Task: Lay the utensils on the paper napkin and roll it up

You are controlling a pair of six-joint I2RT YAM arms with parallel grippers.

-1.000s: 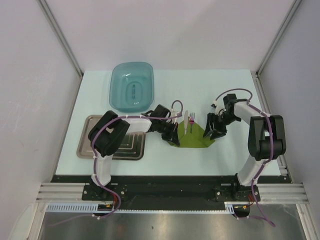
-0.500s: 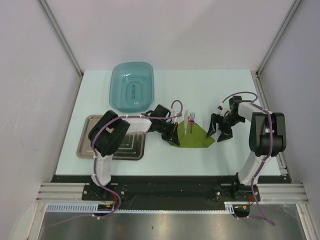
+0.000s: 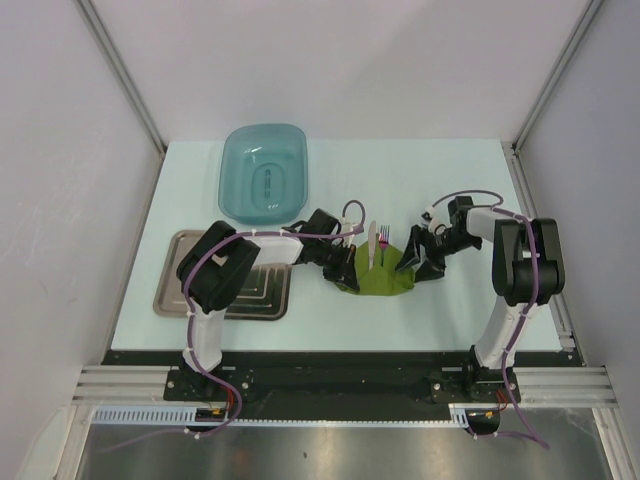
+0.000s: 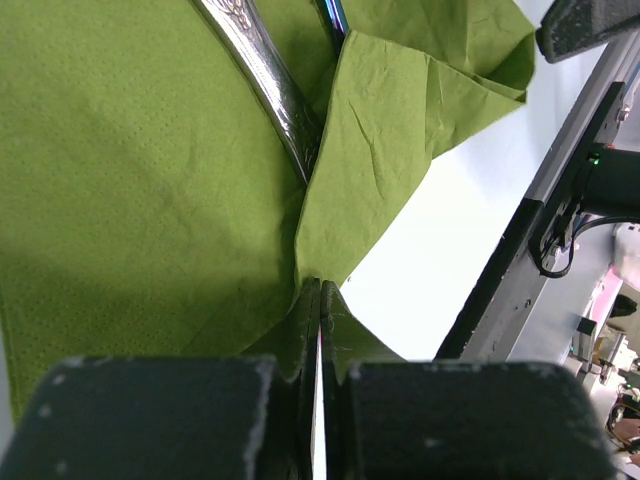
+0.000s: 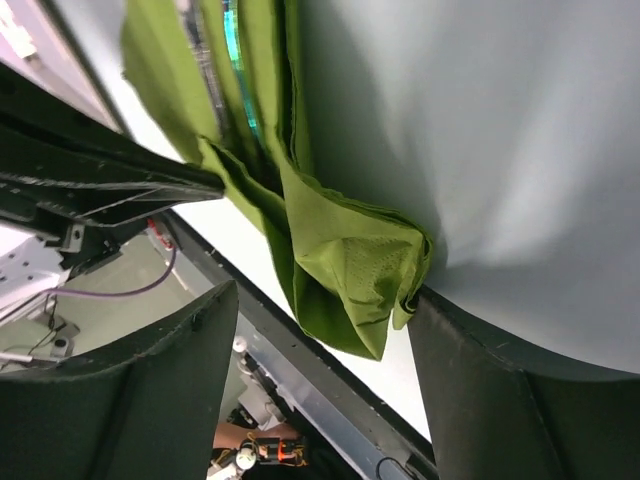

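Note:
The olive-green paper napkin [image 3: 381, 275] lies crumpled at the table's middle. The utensils [image 3: 376, 243], a silver knife and a purple fork, lie on it and stick out past its far edge. My left gripper [image 3: 345, 273] is shut on the napkin's left edge; the left wrist view shows the napkin [image 4: 150, 190] pinched between the closed jaws and a silver handle [image 4: 270, 80] lying on it. My right gripper [image 3: 413, 262] is open at the napkin's right edge. In the right wrist view the folded corner [image 5: 350, 265] sits between the spread fingers [image 5: 490, 390], touching one.
A teal plastic basin [image 3: 264, 173] stands at the back left. A steel tray [image 3: 190, 292] lies at the left front, partly under the left arm. White walls with metal posts close in the table on three sides.
My right gripper shifted a little to the right at the napkin's right edge, then came back left. The napkin's right corner is now folded inward. My left gripper held still.

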